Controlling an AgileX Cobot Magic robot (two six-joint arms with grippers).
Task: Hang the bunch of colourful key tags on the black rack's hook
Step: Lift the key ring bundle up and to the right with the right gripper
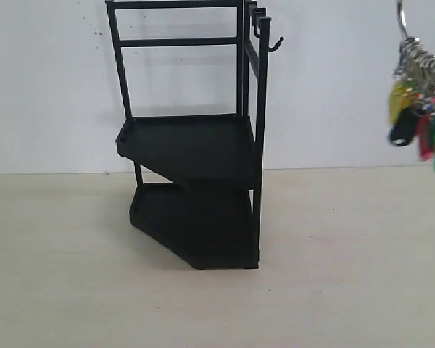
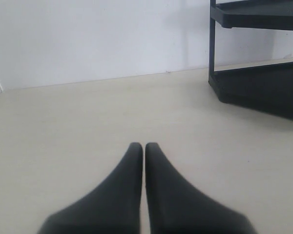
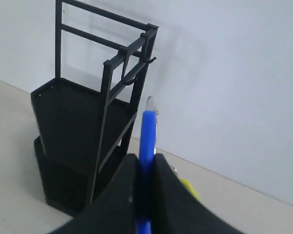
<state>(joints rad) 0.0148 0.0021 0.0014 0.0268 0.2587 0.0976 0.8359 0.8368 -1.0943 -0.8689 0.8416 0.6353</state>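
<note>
Key tag bunch (image 1: 419,101) is being held aloft by blue loop (image 3: 147,136) pinched btw right fingers (image 3: 119,200), well apart from hook (image 1: 276,45) on rack (image 1: 192,145), high enough for hanging; left fingers (image 2: 124,195) being held shut, empty.

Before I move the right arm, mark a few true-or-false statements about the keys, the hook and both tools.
1. The colourful plastic key tag bunch already hangs on the small upturned black hook. False: in the exterior view it hangs in the air to the right of the tall black metal two-tier rack, apart from the hook.
2. The right tool is shut on the bunch's blue loop. True.
3. The left tool is open. False: it is shut, holding nothing.
4. The rack stands upright on the pale table. True.
</note>
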